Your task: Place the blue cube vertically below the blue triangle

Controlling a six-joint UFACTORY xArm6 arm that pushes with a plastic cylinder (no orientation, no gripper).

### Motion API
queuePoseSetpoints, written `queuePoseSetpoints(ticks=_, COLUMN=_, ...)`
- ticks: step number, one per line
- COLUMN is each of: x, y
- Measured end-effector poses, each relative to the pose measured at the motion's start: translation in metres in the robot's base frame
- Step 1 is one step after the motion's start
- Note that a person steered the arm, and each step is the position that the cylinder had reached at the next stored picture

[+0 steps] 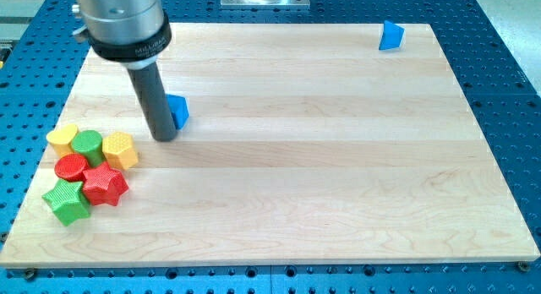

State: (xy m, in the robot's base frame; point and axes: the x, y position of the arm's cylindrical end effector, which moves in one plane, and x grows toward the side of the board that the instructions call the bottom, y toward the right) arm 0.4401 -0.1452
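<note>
A blue cube (178,110) lies at the board's upper left, partly hidden behind my rod. My tip (165,138) rests on the board just to the view's left of and slightly below the cube, touching or nearly touching it. A blue triangle (390,35) sits near the board's top right edge, far to the view's right of the cube and higher up.
A cluster of blocks lies at the view's left: a yellow block (62,139), a green block (87,145), a yellow hexagon (120,149), a red cylinder (71,167), a red star (104,184) and a green star (67,201). The wooden board (338,159) sits on a blue perforated table.
</note>
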Motion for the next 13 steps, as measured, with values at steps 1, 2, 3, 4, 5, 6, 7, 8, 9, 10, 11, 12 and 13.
queuePoseSetpoints(ticks=1, x=0.023, y=-0.004)
queuePoseSetpoints(ticks=2, x=0.019, y=-0.053)
queuePoseSetpoints(ticks=3, x=-0.021, y=-0.060)
queuePoseSetpoints(ticks=4, x=-0.032, y=0.021)
queuePoseSetpoints(ticks=5, x=-0.012, y=0.128)
queuePoseSetpoints(ticks=6, x=-0.047, y=0.191)
queuePoseSetpoints(ticks=7, x=-0.099, y=0.183)
queuePoseSetpoints(ticks=8, x=-0.027, y=0.154)
queuePoseSetpoints(ticks=9, x=0.009, y=0.111)
queuePoseSetpoints(ticks=10, x=0.015, y=0.064)
queuePoseSetpoints(ticks=11, x=-0.039, y=0.080)
queuePoseSetpoints(ticks=12, x=-0.062, y=0.180)
queuePoseSetpoints(ticks=13, x=-0.058, y=0.141)
